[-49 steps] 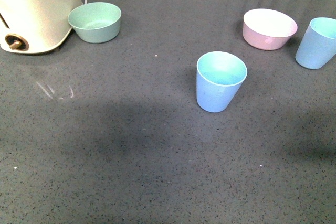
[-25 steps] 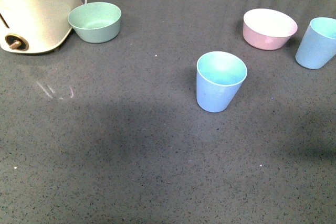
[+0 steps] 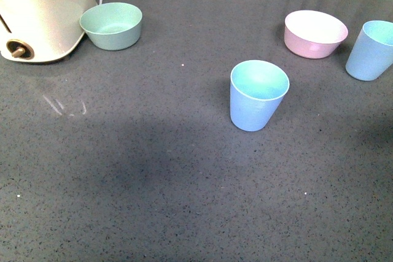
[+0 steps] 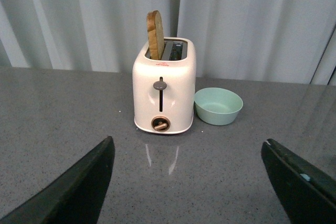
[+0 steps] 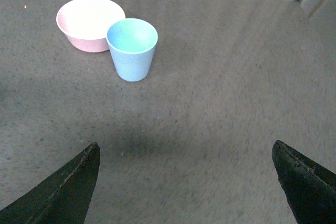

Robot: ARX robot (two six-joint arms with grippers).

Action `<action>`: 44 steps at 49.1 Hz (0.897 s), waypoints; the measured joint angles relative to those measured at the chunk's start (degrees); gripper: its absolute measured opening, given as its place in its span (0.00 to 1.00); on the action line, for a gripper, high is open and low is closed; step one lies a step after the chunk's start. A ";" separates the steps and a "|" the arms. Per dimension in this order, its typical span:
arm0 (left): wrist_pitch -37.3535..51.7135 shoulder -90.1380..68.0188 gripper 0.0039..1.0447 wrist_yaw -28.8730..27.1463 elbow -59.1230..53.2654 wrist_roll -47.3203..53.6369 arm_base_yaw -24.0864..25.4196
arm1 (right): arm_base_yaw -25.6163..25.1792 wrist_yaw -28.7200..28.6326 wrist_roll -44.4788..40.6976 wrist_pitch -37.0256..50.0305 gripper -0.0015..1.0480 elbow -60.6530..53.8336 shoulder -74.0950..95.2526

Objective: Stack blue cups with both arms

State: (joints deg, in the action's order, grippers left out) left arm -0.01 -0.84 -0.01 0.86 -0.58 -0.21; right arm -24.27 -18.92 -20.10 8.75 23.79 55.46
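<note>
Had stacked nothing yet. Found one blue cup (image 3: 258, 95) upright near the middle of the table (image 3: 153, 182), and the other blue cup (image 3: 370, 50) well apart toward the right, just beside the pink bowl (image 3: 315, 34). Held the left jaws spread wide and empty, facing the toaster (image 4: 164, 85) and mint bowl (image 4: 218, 106). Held the right jaws likewise spread and empty, short of the cup by the pink bowl. Left to do, by judgement: grasping both cups, lifting, nesting one inside the other.

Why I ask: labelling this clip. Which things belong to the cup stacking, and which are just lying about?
Job: centre blue cup, right blue cup.
Lying about: green bowl, pink bowl, toaster, toast.
</note>
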 joint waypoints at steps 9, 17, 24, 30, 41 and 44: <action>0.00 0.00 0.92 0.02 0.00 0.11 0.00 | 5.14 -1.70 -21.20 -0.13 0.91 17.03 27.36; 0.00 0.00 0.92 0.02 0.00 0.11 0.00 | 9.57 -0.94 -28.30 -3.28 0.91 27.52 37.44; 0.00 0.00 0.92 0.02 0.00 0.11 0.00 | 13.46 0.11 -32.72 -5.51 0.91 33.73 43.50; 0.00 0.00 0.92 0.02 0.00 0.11 0.00 | 16.22 1.38 -35.93 -8.09 0.91 37.07 48.24; 0.00 0.00 0.92 0.02 0.00 0.11 0.00 | 17.55 3.85 -37.16 -9.53 0.91 40.89 54.05; 0.00 0.00 0.92 0.02 0.00 0.11 0.00 | 17.62 4.11 -37.13 -9.97 0.91 41.68 55.01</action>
State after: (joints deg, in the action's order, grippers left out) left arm -0.01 -0.84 0.01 0.86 -0.47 -0.21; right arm -6.66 -14.81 -57.23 -1.21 65.47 110.48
